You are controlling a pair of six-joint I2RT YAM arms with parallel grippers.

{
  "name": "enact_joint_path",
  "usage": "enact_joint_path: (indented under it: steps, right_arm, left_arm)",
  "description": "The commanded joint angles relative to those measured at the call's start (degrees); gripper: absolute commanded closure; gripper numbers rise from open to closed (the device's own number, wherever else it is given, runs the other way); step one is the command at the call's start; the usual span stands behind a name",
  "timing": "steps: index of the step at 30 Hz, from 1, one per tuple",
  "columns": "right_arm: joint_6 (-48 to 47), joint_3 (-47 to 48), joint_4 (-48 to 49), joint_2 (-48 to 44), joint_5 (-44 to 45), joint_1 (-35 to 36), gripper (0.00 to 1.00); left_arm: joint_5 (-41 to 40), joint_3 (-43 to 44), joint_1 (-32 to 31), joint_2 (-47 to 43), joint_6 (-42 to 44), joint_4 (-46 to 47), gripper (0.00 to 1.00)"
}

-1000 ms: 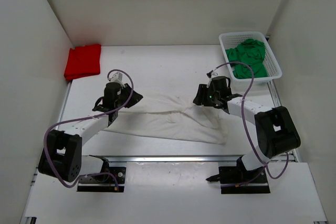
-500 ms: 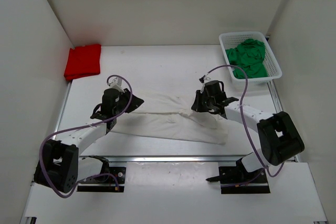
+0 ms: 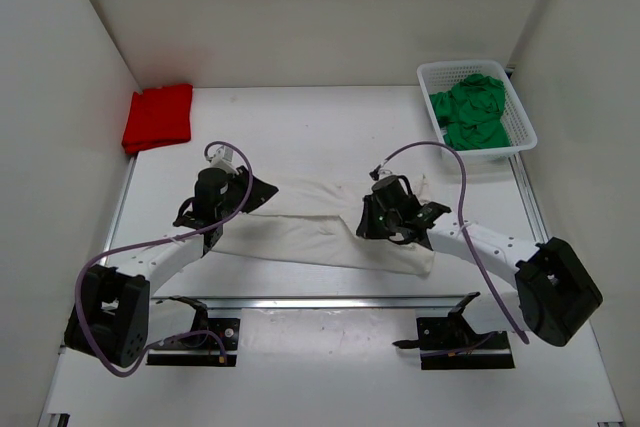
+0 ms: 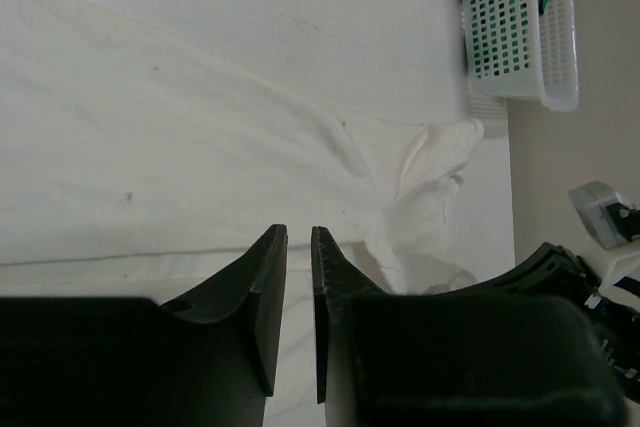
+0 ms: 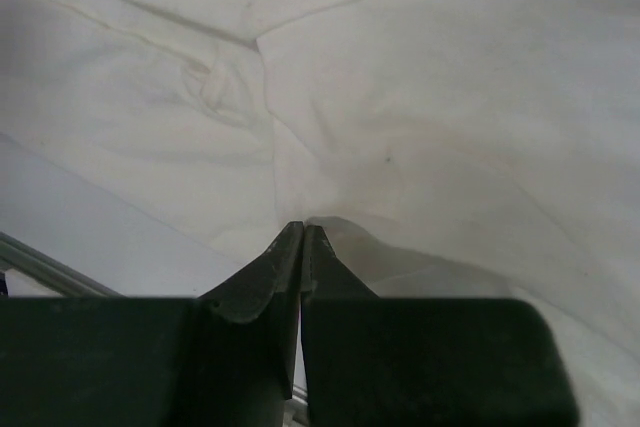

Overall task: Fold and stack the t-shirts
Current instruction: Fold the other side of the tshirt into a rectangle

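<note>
T-shirts come in three here, and at the upper left of the overhead view the red t-shirt (image 3: 158,117) lies as a neat folded square in the far corner of the table (image 3: 330,137). I judge that one done.

Just right of it, lower down, my left gripper (image 4: 298,232) sits at the left end of the white t-shirt (image 3: 320,232). Its jaws are narrow, only a slit apart, and hang above the cloth there.

The white t-shirt stretches across the middle of the frame in a long, wrinkled band. It has been partly doubled over, but it is not yet a tidy fold and not on the red one.

At centre right, my right gripper (image 5: 303,229) has its jaws pressed together, with a small ridge of white cloth drawn up to the tips.

At the upper right the green t-shirt (image 3: 470,112) lies crumpled in the white mesh basket (image 3: 524,117), not yet folded.

So I judge one shirt is done, one is in hand and one is waiting. Nothing blocks the way to the red shirt. The creases in the white cloth and my own cables looping above it are what I must mind.
</note>
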Motion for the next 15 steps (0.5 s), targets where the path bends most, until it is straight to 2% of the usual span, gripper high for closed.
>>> enact_joint_path:
  steps: [1,7,10,13,15]
  right_arm:
    - [6.8,-3.3,1.4,-2.1,0.4,2.0,1.0]
    - [11.6,-5.6,5.0,-3.3,0.3,5.2,1.0]
    - [10.8,-4.2,4.4,-3.7,-0.6,6.1,0.84]
    - [7.8,-2.6,0.8,-5.9,-0.1,4.8,0.59]
    - [5.9,-3.0,-1.1,-9.2,0.5,0.8,0.58]
  left_arm:
    - [1.4,0.5,-0.6,-0.4,-0.8,2.1,0.73]
    - [2.2,1.0,-0.6,-0.4,-1.7,2.9,0.73]
    - [2.0,1.6,-0.8,-0.3,-1.7,2.8,0.73]
    - [1.0,1.7,-1.9,0.2,-1.3,3.1,0.72]
    - [0.0,1.7,-3.3,1.5,-1.4,3.6,0.72]
